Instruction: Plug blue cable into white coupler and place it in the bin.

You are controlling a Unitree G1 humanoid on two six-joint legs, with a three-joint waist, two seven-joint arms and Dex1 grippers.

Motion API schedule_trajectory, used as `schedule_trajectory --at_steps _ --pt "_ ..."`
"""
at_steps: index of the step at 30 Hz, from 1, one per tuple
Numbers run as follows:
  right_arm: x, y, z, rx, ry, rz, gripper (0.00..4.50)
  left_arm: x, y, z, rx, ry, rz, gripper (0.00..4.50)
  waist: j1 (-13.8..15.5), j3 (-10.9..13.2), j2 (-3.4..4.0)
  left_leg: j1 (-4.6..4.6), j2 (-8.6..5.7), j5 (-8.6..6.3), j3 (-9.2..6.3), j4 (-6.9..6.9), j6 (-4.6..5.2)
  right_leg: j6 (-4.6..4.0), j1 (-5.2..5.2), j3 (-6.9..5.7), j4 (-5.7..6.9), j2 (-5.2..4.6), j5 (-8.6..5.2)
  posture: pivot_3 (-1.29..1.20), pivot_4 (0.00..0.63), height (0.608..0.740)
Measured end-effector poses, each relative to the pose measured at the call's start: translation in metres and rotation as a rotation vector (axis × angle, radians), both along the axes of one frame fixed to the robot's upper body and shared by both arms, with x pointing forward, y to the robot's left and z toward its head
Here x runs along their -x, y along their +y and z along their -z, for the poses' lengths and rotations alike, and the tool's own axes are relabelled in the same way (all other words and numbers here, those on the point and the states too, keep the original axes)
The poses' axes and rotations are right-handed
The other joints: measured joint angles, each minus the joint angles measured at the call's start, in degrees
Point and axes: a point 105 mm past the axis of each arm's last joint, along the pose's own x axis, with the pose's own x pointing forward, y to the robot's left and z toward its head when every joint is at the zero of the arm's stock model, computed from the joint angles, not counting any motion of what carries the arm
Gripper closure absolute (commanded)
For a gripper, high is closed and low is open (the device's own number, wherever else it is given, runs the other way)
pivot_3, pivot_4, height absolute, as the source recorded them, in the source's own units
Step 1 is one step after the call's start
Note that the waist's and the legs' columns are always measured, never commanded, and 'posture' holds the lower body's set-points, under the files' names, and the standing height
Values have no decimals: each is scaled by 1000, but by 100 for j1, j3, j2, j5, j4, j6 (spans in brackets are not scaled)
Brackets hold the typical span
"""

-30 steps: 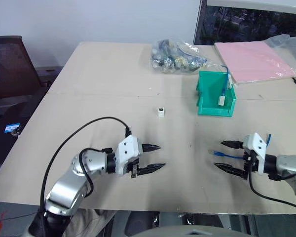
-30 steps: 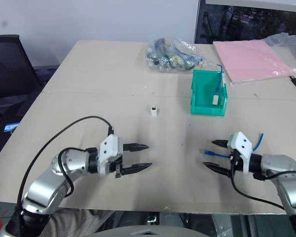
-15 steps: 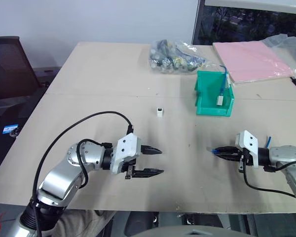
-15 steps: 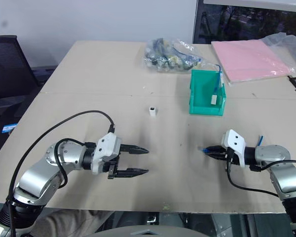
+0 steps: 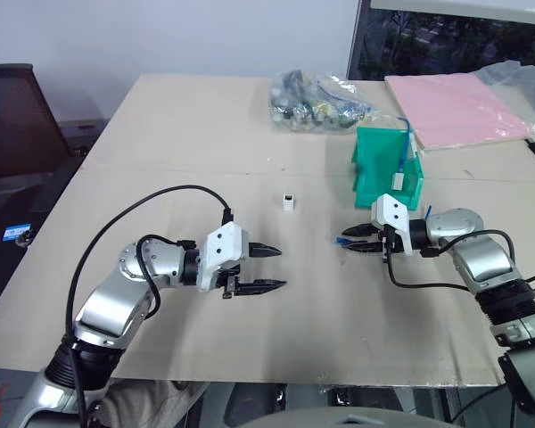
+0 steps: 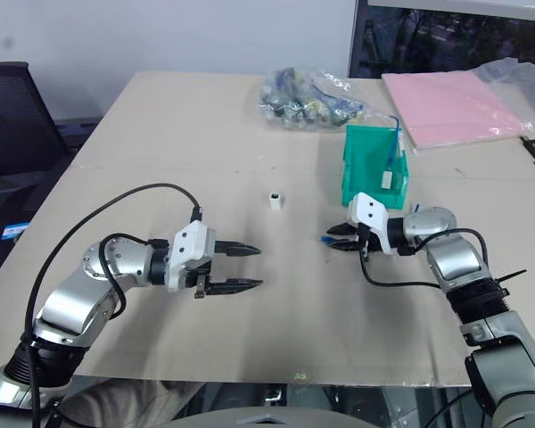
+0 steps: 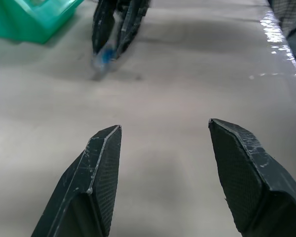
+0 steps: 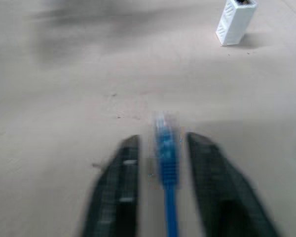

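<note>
Centrally, white coupler [image 5: 289, 201] alone; blue cable [image 5: 342, 241] well apart.

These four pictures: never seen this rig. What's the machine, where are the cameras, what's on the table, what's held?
A humanoid robot with two arms, each ending in a two-fingered tool. The two wide pictures come from its head, looking down over the table. The two close-ups come from wrist cameras looking along each tool's fingers. On the table: a white coupler, a green bin already holding another blue cable and white piece, a bag of parts, and a pink sheet. The right tool carries the blue cable, plug first, between its fingers. The left tool is open and empty.
</note>
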Motion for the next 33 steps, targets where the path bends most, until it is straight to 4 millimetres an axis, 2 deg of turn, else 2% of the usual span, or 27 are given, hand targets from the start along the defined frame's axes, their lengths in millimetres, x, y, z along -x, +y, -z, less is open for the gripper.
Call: schedule_trajectory --at_steps 2,4,9,10,11,12,17,23,27,33 --pt "0 -1 0 -3 2 7 767 -6 -5 -1 2 -17 10 1594 -11 0 -1 -6 -3 -2 1 1 3 1 -1 1 -6 -6 0 0 150 740" --pt "-1 -9 -2 -28 -7 46 52 -14 -13 -2 3 -34 27 1594 -1 0 -1 -5 -7 -2 1 2 4 2 0 -2 -4 -4 1 0 150 740" --pt "12 -38 -21 -154 -35 183 52 -38 -30 9 -31 -53 36 1594 -14 1 -2 -3 -5 -3 -1 10 5 2 2 -2 7 -4 1 0 150 740" --pt "24 -48 -24 -201 -23 232 52 -46 -40 11 -40 -63 50 1594 1 0 -2 -4 -2 -3 -5 10 5 2 2 -6 8 -3 1 0 150 740" --pt "27 -49 -24 -211 -20 238 52 -47 -41 12 -42 -64 52 1594 0 0 -2 -4 -2 -3 -8 9 5 2 3 -9 9 -3 1 0 150 740" --pt "39 -54 -25 -256 -10 283 52 -54 -51 15 -41 -62 66 1594 14 0 -2 -5 -1 -3 -10 9 5 2 3 -12 9 1 1 0 150 740" --pt "73 -73 -24 -348 -10 452 52 -69 -76 17 -65 -88 149 1594 -37 0 -3 2 -3 -14 0 13 24 4 4 6 14 9 2 0 150 740" --pt "100 -80 -16 -436 12 583 52 -85 -85 34 -169 -67 184 1594 -16 1 -5 8 0 -18 -3 15 30 5 5 22 16 46 1 0 150 740" --pt "114 -85 -18 -453 0 601 52 -90 -87 32 -194 -91 223 1594 -25 0 -6 9 0 -19 6 22 33 6 6 29 14 46 2 0 150 740" --pt "124 -84 -14 -413 -8 563 52 -89 -94 33 -176 -84 233 1594 -9 -1 -7 6 1 -20 1 38 34 7 12 32 15 45 3 0 150 740"
